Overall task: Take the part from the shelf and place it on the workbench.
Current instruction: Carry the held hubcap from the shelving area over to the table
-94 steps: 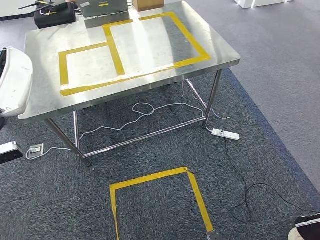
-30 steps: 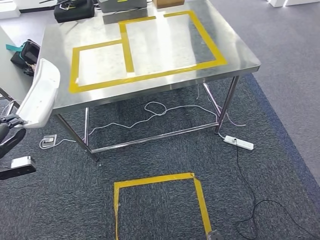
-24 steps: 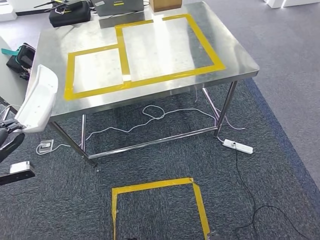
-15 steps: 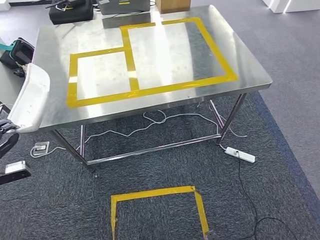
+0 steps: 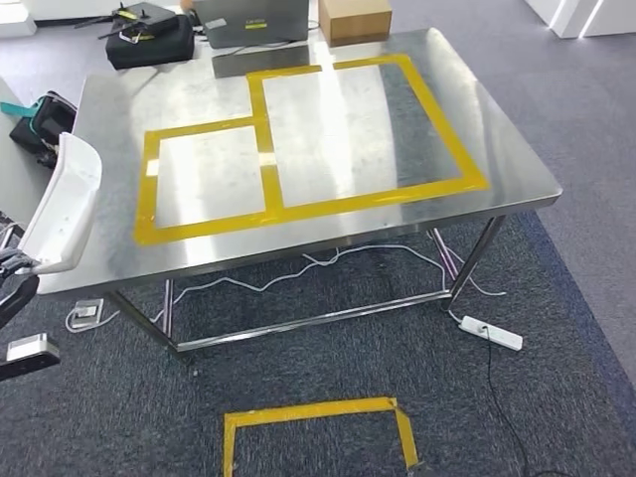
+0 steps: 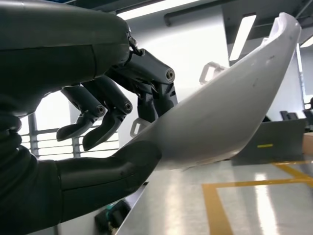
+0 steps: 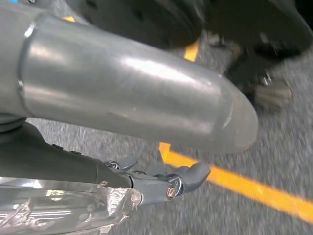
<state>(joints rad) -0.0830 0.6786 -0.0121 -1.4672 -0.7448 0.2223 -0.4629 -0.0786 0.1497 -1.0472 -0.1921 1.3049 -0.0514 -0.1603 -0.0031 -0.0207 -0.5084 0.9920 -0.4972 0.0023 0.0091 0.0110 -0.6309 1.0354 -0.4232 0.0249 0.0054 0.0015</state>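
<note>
- Head view puts you in front of the steel desk (image 5: 480,129), which carries two boxes outlined in yellow tape (image 5: 270,199), a smaller one toward its left edge and a larger one toward its right.
- Your left hand (image 6: 110,127) holds the white part (image 5: 64,204): in the left wrist view the thumb sits under it and the dark fingers (image 6: 147,93) curl over its top edge.
- The part hangs in the air just off the desk's left edge, not touching the surface.
- Judging by that, the pick from the shelf is done; you have yet to carry the part over the desk, set it down, likely inside a taped box, and let go.
- Your right hand (image 7: 162,183) hangs low over the carpet; you cannot tell whether its fingers are spread or curled, as a silver arm section covers most of it.
- A black bag (image 5: 146,40), a grey case (image 5: 254,20) and a cardboard box (image 5: 354,18) sit along the far edge, cut off by the frame.
- Which taped box is meant cannot be told.
</note>
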